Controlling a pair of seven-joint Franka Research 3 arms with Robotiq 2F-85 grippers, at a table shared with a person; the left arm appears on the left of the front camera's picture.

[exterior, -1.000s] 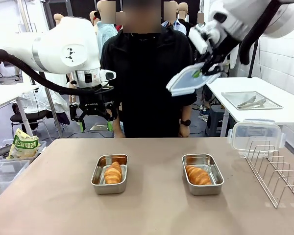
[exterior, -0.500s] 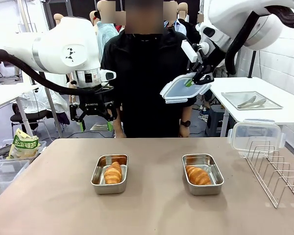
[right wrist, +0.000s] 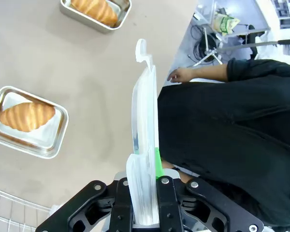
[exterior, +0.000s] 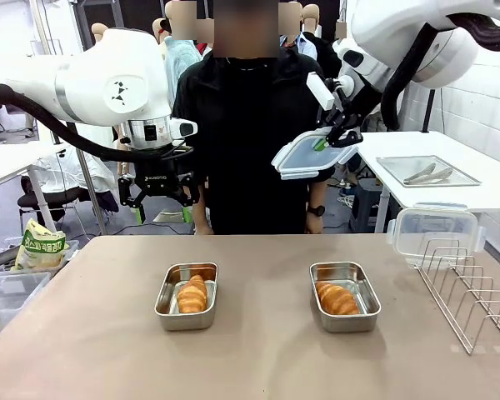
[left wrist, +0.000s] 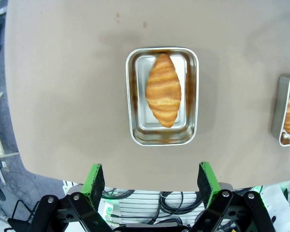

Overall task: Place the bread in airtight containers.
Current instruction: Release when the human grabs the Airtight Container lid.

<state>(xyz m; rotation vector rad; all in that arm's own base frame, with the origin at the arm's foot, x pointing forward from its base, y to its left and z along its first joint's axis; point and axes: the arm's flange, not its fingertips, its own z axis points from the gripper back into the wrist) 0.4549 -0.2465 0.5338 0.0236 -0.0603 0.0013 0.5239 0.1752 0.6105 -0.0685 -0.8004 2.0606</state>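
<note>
The left croissant (exterior: 192,293) is lying in the left pan (exterior: 162,305) and the right croissant (exterior: 337,297) in the right pan (exterior: 369,302). Both steel pans are sitting open on the brown table (exterior: 258,358), well apart from each other. By that layout, the loading looks done and lidding is the step you are working on.

Your right gripper (exterior: 329,138) is pinching a clear snap lid (exterior: 302,155) by one edge, with the jaws narrow on the plastic. It is holding the lid high over the far edge of the table, tilted, just in front of the person (exterior: 250,117). Your left gripper (exterior: 162,212) is hovering above the left pan with its jaws wide and nothing between them.

- **Level the lid first.** Do it while you are up high, and turn its long side to match the pan you are aiming for.
- **Come down straight.** Lower it over the pan's centre so the rim meets the lid all round at once. A corner landing first will likely skate the light pan across the table.
- **Mind the croissant.** The right one is lying on a slant in its pan, so watch that its ends are not catching the lid.
- **Press before you open.** You are gripping one edge only, so expect the free end to sag.

The wire rack (exterior: 471,292) and the second clear snap lid in it are standing to the right, so plan your retreat upward, not sideways.
</note>
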